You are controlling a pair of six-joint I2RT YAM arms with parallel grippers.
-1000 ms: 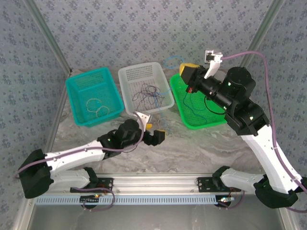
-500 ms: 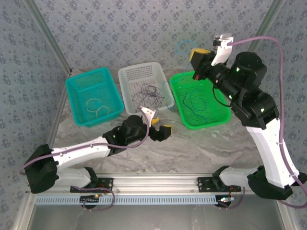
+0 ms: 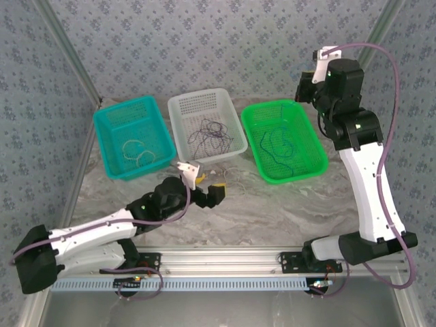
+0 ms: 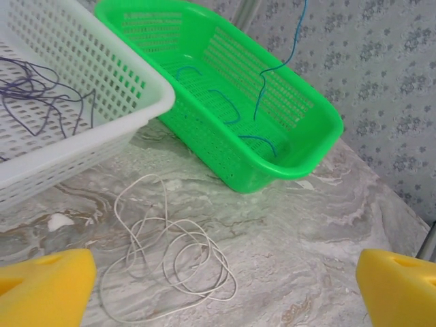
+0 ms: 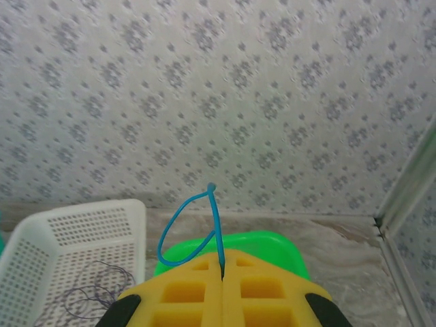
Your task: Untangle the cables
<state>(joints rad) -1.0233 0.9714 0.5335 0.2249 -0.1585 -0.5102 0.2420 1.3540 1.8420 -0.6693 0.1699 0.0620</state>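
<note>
Got three baskets in a row at the back of the table (image 3: 272,204): teal basket (image 3: 126,112) on the left, white basket (image 3: 197,102) in the middle, green basket (image 3: 293,175) on the right. Looking at the left gripper (image 3: 210,185) sitting low over the table just in front of the white basket, jaws spread wide with nothing between them. Seeing its yellow pads (image 4: 44,289) way out at the bottom corners of the left wrist view. Also seeing a cream cable (image 4: 170,252) lying in loose overlapping loops on the bare marble between them, near the white basket's front wall and touching neither pad. Found the right gripper (image 5: 223,257) lifted high above the far end of the green basket, clamped tight on a blue cable (image 5: 216,225), which is pinched between the pads, sticks up and curls over into a small loop. From the left wrist, can follow a blue strand dropping from the top of the frame into the green basket, with more blue curves lying on the basket floor. Also got purple cables (image 3: 208,133) tangled up in the white basket, plus a couple of cream loops (image 3: 136,151) in the teal basket.
</note>
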